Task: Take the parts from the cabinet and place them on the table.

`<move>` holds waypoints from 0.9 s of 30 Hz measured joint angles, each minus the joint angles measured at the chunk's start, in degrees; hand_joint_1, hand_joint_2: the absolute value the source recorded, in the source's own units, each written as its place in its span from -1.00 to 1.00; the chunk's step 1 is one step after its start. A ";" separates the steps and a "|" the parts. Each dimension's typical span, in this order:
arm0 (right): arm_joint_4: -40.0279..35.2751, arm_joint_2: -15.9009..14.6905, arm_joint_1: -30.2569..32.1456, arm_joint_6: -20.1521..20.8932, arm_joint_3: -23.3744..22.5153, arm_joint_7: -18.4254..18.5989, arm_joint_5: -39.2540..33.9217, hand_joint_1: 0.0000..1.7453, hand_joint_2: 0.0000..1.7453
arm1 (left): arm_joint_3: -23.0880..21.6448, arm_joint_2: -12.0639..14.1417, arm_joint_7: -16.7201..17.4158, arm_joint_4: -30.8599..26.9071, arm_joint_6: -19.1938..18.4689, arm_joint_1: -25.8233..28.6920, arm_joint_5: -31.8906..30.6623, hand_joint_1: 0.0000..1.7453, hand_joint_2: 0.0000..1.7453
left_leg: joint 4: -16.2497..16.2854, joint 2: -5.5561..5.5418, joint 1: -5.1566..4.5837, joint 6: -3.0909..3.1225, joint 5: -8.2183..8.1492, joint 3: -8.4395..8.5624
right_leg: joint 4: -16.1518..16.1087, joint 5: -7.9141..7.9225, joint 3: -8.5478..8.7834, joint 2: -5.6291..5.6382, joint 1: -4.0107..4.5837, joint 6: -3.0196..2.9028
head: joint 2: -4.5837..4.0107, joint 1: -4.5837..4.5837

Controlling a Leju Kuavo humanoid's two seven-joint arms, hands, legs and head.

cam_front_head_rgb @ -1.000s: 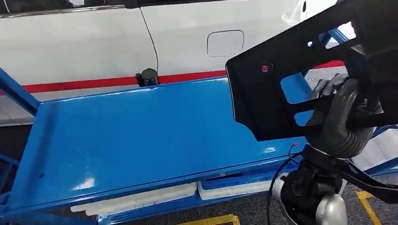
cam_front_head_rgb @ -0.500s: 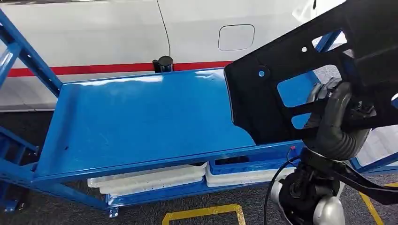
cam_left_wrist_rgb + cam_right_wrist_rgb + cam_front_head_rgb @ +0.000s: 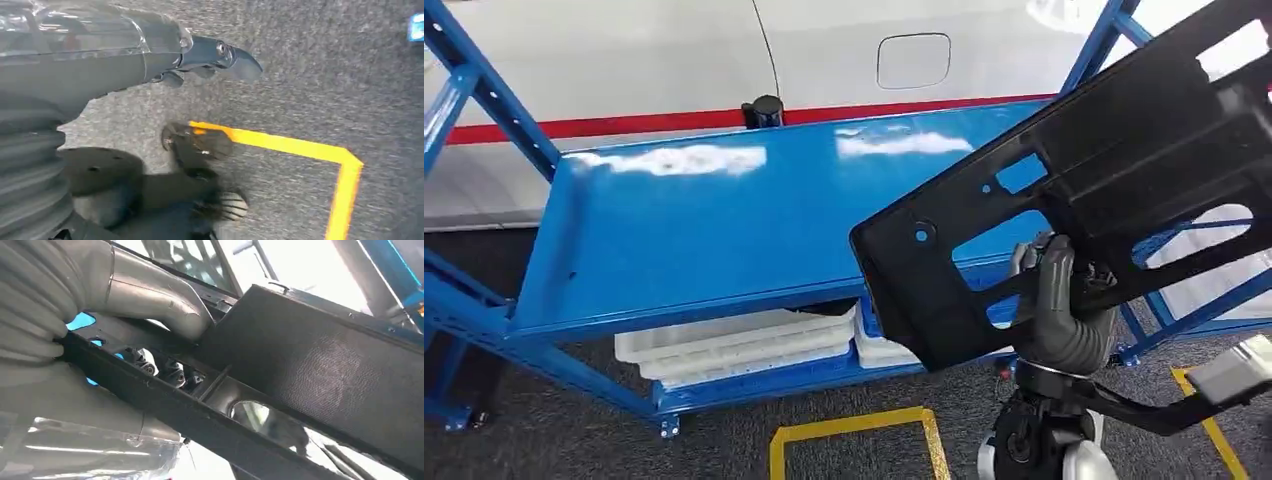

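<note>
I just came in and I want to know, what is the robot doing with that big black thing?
The robot's right hand grips a big black plastic part with cut-out holes and holds it up in the air, over the near right end of a blue table. The part is not set down yet. The left hand holds nothing and hangs over grey floor with a yellow line.
</note>
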 joint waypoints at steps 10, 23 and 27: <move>4.52 -1.38 2.41 -0.02 1.90 -8.85 -9.07 1.00 1.00 | -0.68 1.22 2.16 0.02 0.24 0.08 -2.05 -1.00 1.00 | 0.23 -0.02 -1.08 3.82 5.82 -7.09 | 15.57 -11.34 -2.19 0.69 -0.56 1.92 | 0.00 2.45; 5.03 -1.57 6.78 -0.02 1.97 -8.87 -5.02 1.00 1.00 | -2.45 3.89 3.06 0.04 0.04 0.06 -3.02 -1.00 1.00 | 11.15 0.05 -0.94 0.89 -1.93 -13.06 | -4.75 -2.82 7.46 0.48 0.92 -2.20 | 0.00 1.27; 5.01 -1.49 7.06 -0.02 1.99 -5.36 0.25 1.00 1.00 | -2.95 4.30 3.43 0.04 -0.17 0.06 -1.95 -1.00 1.00 | 14.83 0.09 -0.61 0.15 2.28 -9.79 | -3.39 -0.43 3.10 0.32 0.80 -1.62 | 0.00 0.61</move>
